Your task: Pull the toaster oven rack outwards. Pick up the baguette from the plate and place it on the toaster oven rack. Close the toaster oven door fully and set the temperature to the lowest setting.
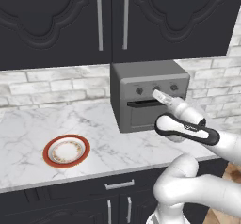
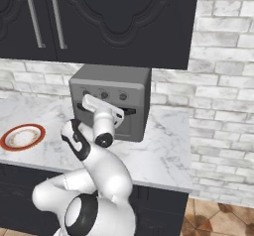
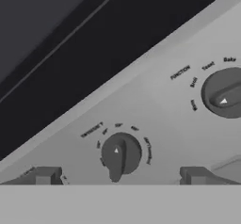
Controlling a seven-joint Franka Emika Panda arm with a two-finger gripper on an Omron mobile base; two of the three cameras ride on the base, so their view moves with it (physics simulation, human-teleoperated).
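Observation:
The matte grey toaster oven [image 1: 146, 79] stands on the marble counter against the brick wall. Its door [image 1: 143, 115] is up and shut, with the dark handle bar [image 1: 141, 103] across its top. The rack and the baguette are hidden. The red-rimmed plate [image 1: 66, 150] lies bare at the counter's front left. My gripper [image 3: 120, 177] is open and right in front of the knob row. Its fingertips [image 3: 44, 176] stand on either side of a dark knob [image 3: 120, 155] labelled for temperature, apart from it. A second knob [image 3: 223, 93], labelled function, sits to the right.
Dark wall cabinets [image 1: 113, 16] hang low above the oven. Drawers and cabinet doors [image 1: 117, 185] run under the counter's front edge. The brick wall [image 2: 218, 96] continues to the oven's right, with bare counter [image 2: 166, 150] beside it.

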